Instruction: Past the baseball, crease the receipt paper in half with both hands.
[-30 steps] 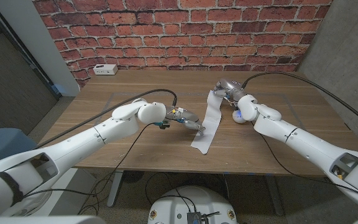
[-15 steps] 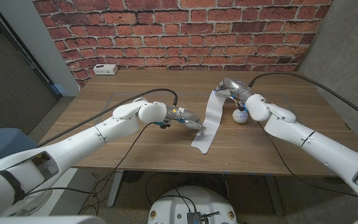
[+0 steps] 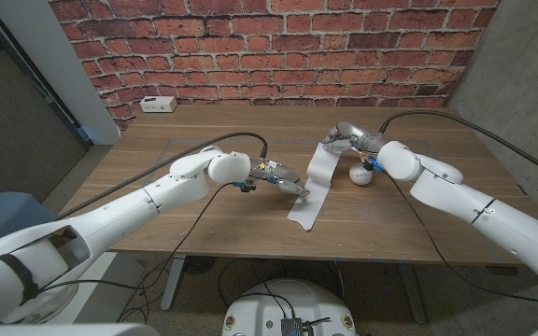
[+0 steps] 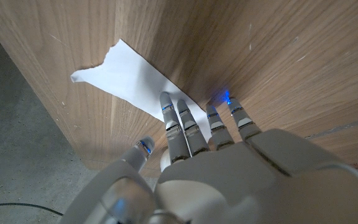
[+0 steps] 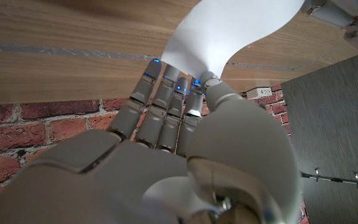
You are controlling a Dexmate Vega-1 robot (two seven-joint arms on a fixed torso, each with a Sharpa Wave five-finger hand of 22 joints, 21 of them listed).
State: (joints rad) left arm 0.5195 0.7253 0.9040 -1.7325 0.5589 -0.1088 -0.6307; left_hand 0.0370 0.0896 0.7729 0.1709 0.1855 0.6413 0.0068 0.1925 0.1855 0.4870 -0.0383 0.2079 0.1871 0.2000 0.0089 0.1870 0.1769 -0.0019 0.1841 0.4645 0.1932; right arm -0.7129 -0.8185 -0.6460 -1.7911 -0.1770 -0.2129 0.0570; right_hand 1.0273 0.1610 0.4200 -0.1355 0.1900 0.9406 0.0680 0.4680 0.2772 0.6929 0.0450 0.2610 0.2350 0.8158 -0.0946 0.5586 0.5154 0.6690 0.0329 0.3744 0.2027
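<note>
- Right hand (image 3: 347, 137) fingers (image 5: 166, 93) pinching the far end of the receipt paper (image 3: 314, 182), that end raised off the worktop (image 3: 194, 215)
- Left hand (image 3: 278, 179) fingers (image 4: 179, 121) stretched out, tips pressing on the paper near its middle, gripping nothing
- Receipt paper running as a long white strip from the lifted far end to a torn near end lying flat by the front edge
- Baseball (image 3: 360, 174) on the worktop just beside the strip, close under the right wrist
- White box (image 3: 159, 104) at the far left corner, brick wall (image 3: 269, 47) behind
</note>
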